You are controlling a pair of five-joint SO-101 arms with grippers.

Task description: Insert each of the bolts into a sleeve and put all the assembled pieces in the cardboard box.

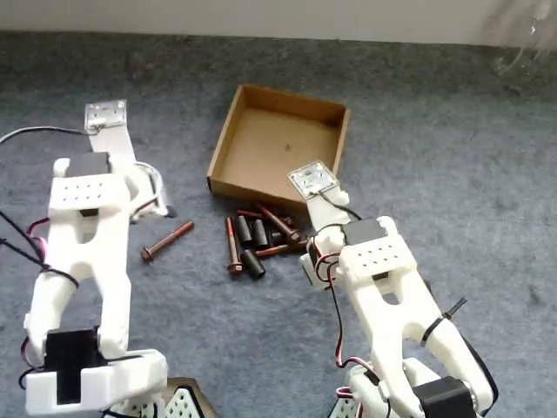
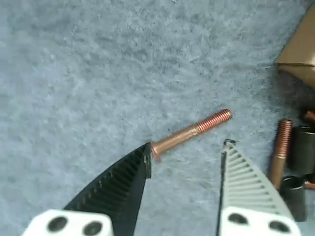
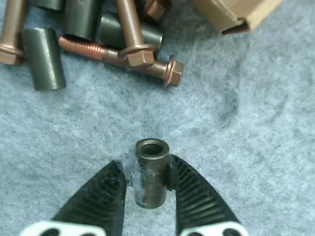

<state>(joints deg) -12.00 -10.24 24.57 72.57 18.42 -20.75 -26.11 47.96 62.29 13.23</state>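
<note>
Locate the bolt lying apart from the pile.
In the high view, the lone bolt lies left of the pile of bolts and sleeves; the left wrist view shows it at the tips of the left gripper's open jaws.

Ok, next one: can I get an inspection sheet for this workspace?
Surface: grey carpet, flat.
Job's things: cardboard box empty; pile of bolts and sleeves beside it; lone bolt lying apart; none seen assembled.
Clutter: clear plastic object by the wall.
Grippers: left gripper open over the lone bolt; right gripper straddles a sleeve, grip unclear.
Cables: black and red wires hang in loose loops.
Surroundings: pale wall behind.
</note>
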